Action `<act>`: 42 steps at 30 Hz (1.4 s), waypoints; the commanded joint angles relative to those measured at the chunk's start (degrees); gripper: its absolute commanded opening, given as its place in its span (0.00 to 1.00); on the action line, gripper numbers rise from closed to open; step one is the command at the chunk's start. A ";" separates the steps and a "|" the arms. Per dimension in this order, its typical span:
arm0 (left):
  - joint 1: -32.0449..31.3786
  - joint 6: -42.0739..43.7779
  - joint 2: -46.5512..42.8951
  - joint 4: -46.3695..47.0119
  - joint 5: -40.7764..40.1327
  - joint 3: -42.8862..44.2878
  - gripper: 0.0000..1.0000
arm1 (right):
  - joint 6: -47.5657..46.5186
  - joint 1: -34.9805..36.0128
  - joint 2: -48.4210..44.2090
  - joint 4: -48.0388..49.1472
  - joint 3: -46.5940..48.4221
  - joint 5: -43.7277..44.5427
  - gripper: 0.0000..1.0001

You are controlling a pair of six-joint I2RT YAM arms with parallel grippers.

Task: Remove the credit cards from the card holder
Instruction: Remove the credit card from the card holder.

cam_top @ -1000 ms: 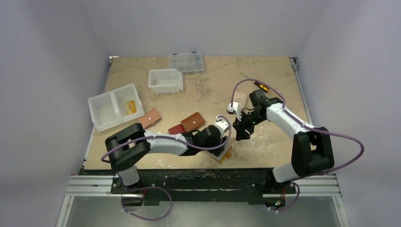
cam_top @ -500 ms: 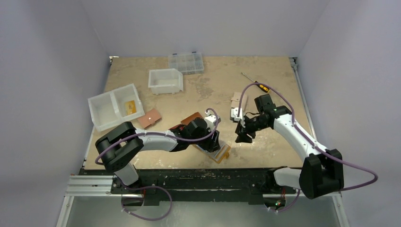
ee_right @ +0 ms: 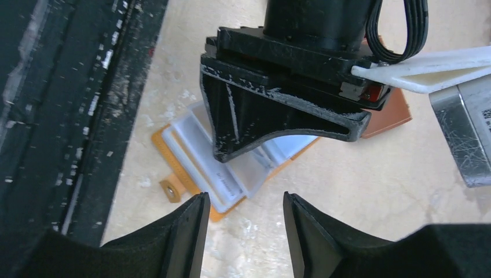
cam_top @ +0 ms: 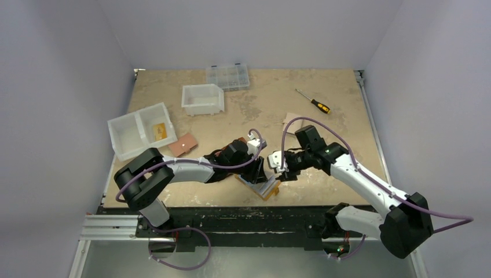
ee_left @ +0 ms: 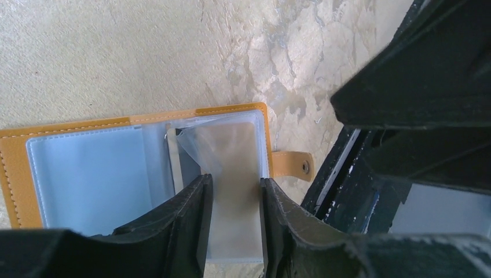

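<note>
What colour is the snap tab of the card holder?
Mustard yellow snap tab, clearest in the left wrist view.

The mustard-yellow card holder lies open and flat on the table close to its near edge, snap tab sticking out sideways. Clear plastic sleeves fill its inside. One shows a light blue card, the next a card with a dark stripe

Mustard-yellow leather card holder on a rough, mottled beige tabletop
At lower left of the left wrist view, the holder's leather looks matt and edge-stitched, its clear plastic sleeves glossy and slightly cloudy. A dull metal snap sits on its tab. The left gripper's black plastic fingers, bottom centre, are matt and scuffed.
</note>
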 commanded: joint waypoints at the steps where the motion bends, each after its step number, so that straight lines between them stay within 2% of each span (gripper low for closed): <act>1: 1.61 -0.44 -1.88 1.45 3.85 -1.02 0.33 | -3.83 1.27 0.26 6.22 -1.02 3.86 0.57; 10: 3.81 -0.57 -0.27 2.69 7.80 -1.24 0.33 | -11.29 4.48 1.44 8.91 -6.32 5.75 0.50; 17: 4.35 -1.11 0.45 4.01 9.52 -1.37 0.33 | -8.38 6.18 1.97 13.88 -6.70 9.07 0.39; 22: 4.34 -1.57 1.41 4.59 10.32 -1.19 0.33 | -6.39 7.93 2.42 17.36 -7.62 12.80 0.40; 33: 4.36 -2.06 1.18 4.91 10.52 -1.48 0.33 | -8.67 10.63 1.80 15.39 -7.88 14.18 0.42; 42: 4.63 -1.84 0.79 4.01 10.41 -1.15 0.33 | -10.66 10.59 1.52 13.18 -8.13 13.49 0.51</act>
